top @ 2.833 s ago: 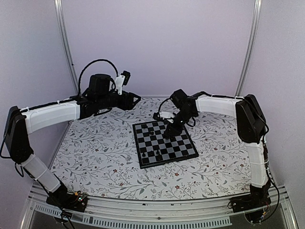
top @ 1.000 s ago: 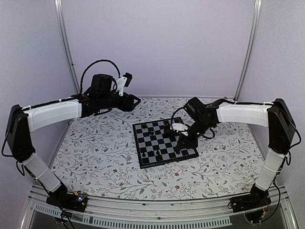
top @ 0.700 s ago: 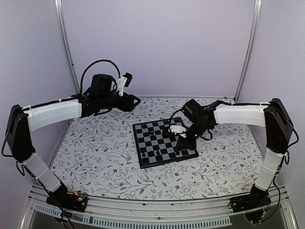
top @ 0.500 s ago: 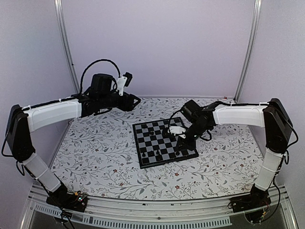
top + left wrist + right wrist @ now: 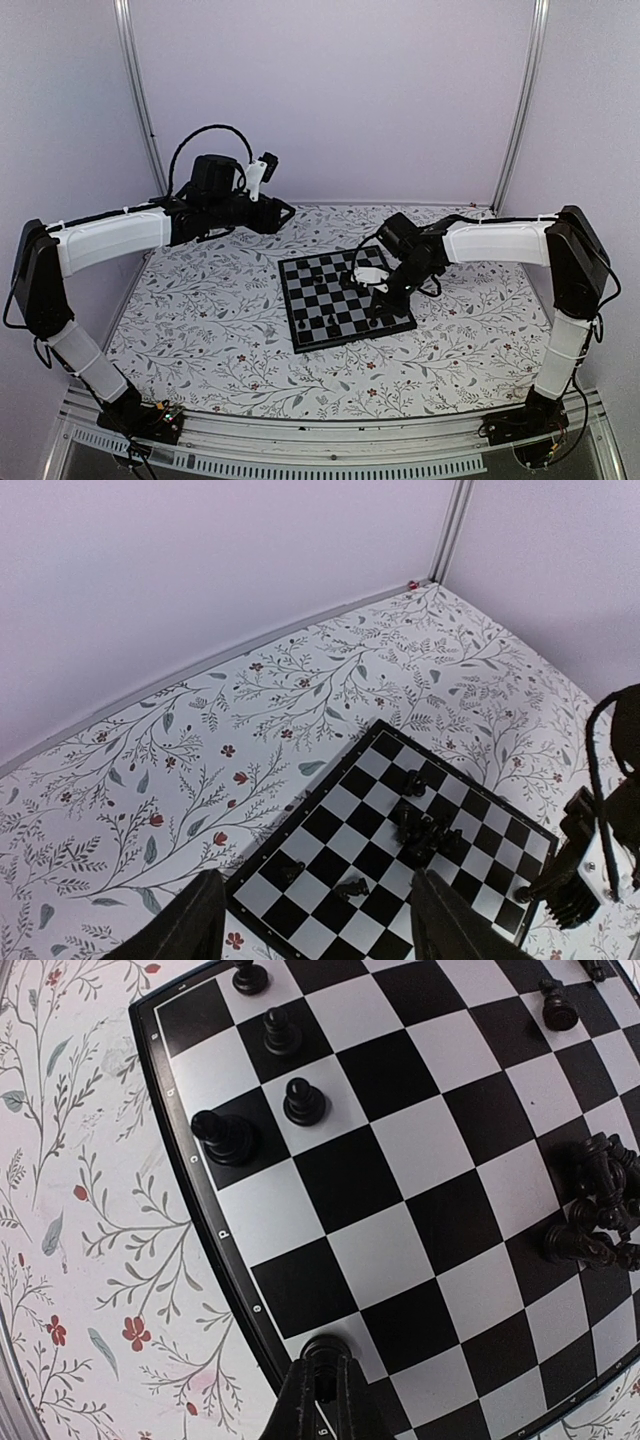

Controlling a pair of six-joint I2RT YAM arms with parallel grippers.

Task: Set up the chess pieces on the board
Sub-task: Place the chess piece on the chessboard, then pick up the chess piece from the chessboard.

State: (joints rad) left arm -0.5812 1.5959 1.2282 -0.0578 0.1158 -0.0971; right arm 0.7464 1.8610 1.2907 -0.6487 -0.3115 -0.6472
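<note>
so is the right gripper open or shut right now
Shut: in its wrist view the right gripper pinches a black chess piece at the edge of the board.

Soft, even, faintly lilac light fills all views, and shadows are weak. The right wrist view bows the board (image 5: 400, 1150) at its edges; the top view is slightly grainy.

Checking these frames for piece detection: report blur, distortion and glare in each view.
Top view: soft even light, no glare; the pieces are tiny dark specks on the board. Left wrist view: board sharp, left claw fingers dark and soft-edged. Right wrist view: sharp, but the board's border bows, fisheye-like; the right claw, shut on a piece, shows little detail.
</note>
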